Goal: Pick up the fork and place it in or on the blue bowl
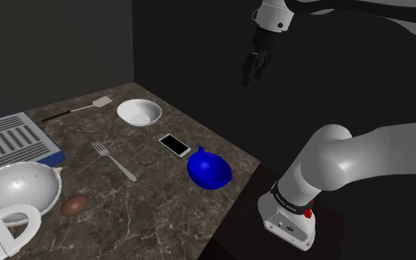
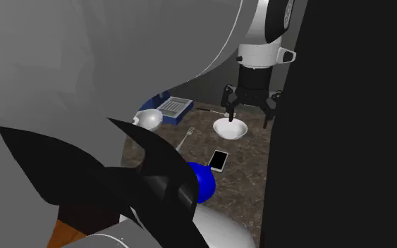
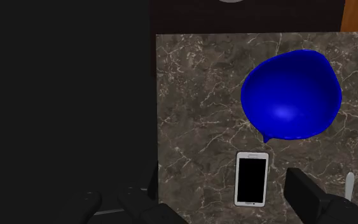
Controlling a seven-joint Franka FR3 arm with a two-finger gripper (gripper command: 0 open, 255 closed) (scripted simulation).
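The black gripper (image 1: 252, 72) hangs high in the upper middle of the shoulder view, well above the dark marbled tabletop (image 1: 162, 214), with its two fingers spread apart and nothing between them. The fork (image 1: 114, 160) lies flat on the tabletop left of centre in that view, tines toward the upper left and handle toward the lower right, with nothing touching it. The blue bowl (image 1: 209, 169) sits upright near the tabletop's right edge, to the right of the fork and apart from it. A white-framed smartphone (image 1: 174, 144) lies just beside the bowl, up and to its left. Farther up stands a white bowl (image 1: 139, 112), and a spatula (image 1: 77, 109) lies to its left.
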